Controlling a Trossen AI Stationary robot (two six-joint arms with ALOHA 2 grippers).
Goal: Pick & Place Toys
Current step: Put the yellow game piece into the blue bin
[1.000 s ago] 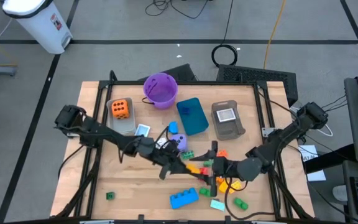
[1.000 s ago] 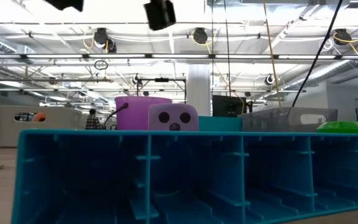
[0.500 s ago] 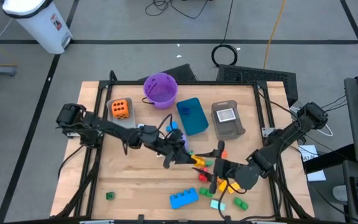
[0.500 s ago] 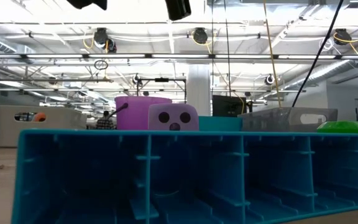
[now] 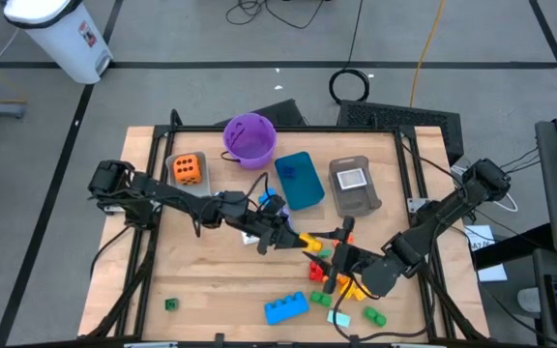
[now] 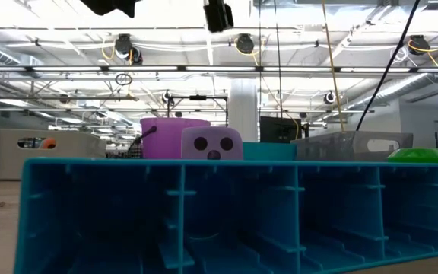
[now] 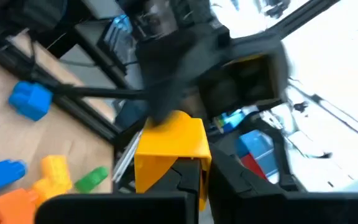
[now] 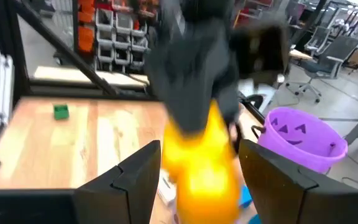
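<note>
Right now my left gripper (image 5: 293, 241) hangs above the middle of the table (image 5: 201, 280), its fingers pinched shut on a yellow brick (image 7: 169, 146); from my left wrist the brick sits squarely between my dark fingertips, lifted clear of the wood. My right gripper (image 5: 339, 253) reaches in from the other side, just beside the left one, with its fingers (image 8: 138, 171) standing wide apart and the end of the yellow brick between their tips; in my right wrist view the yellow brick and the left gripper fill the space ahead of those spread fingers. Below and around my right gripper lies a scatter of small bricks, among them a red brick (image 5: 315, 274) and a green brick (image 5: 373, 316) near the front edge. A large blue brick (image 5: 286, 307) lies near the front, and a lone small green piece (image 5: 171, 304) sits well apart at the front left. Behind stand the purple bucket (image 5: 249, 138), the teal bin (image 5: 298, 180), the grey bin (image 5: 355, 186), and an orange die (image 5: 188, 169) in the clear bin (image 5: 193, 196).
</note>
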